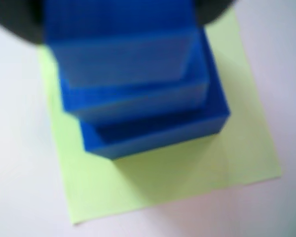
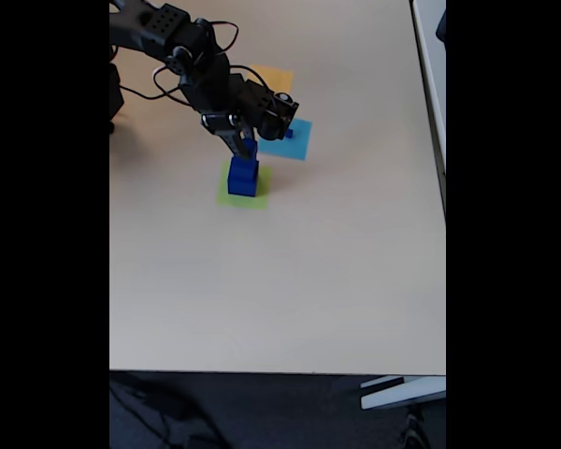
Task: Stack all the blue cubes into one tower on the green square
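Honestly, the dark blue solid cubes (image 1: 138, 94) sit stacked on the flat light-green square patch (image 1: 187, 173), roughly centred. Black pincer (image 2: 248, 147) grips the top cube; a careless release topples it.

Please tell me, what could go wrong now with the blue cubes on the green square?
1. In the wrist view the cubes sit stepped and slightly twisted to each other, not squared up, so the tower may lean or topple when released.
2. In the fixed view the gripper is right at the tower's top; pulling away sideways could drag the top cube off.
3. The base sits near the middle of the green square, but a hard nudge could still push it past the edge.
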You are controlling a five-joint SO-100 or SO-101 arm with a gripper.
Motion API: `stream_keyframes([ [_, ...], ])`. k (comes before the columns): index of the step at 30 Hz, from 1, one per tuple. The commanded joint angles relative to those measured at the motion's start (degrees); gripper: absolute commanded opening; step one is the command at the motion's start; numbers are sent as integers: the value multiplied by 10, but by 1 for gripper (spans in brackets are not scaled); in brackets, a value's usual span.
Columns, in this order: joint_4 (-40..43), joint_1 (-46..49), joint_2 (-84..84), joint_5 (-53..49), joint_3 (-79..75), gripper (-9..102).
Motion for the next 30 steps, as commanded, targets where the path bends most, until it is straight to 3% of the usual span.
stream_keyframes([
  [1,-21,-7,25,4,7,6],
  [30,-26,6,25,-25,13,5],
])
